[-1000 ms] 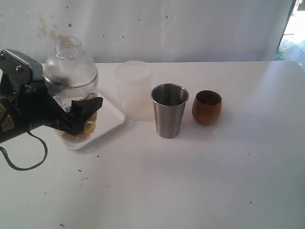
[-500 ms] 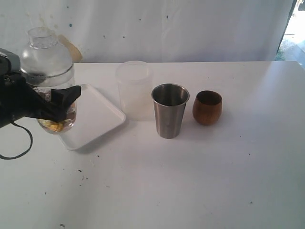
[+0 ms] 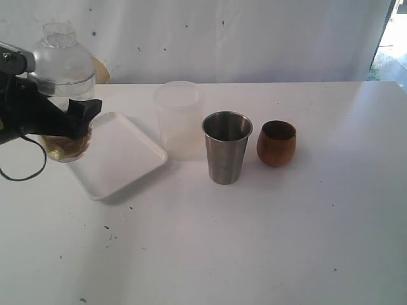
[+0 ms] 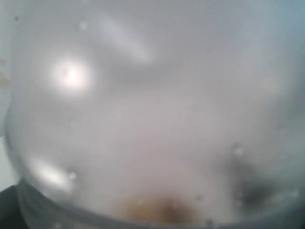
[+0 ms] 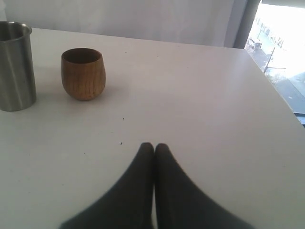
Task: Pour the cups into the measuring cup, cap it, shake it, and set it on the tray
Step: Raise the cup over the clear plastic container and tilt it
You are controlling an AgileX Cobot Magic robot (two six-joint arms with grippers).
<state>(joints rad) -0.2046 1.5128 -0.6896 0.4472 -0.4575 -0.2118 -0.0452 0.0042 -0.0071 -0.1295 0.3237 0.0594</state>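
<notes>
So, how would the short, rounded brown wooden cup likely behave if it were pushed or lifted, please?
The rounded brown wooden cup narrows toward a small base, so a high push would probably rock or tip it. Its bulging, smooth sides might slip in a pinch. Being wood, it is likely light and sturdy.

i can read no text, label, brand, number or sign in any of my views. the measuring cup (image 3: pixel 68 89) fills my left wrist view as a blur, too close to show any marks.
</notes>
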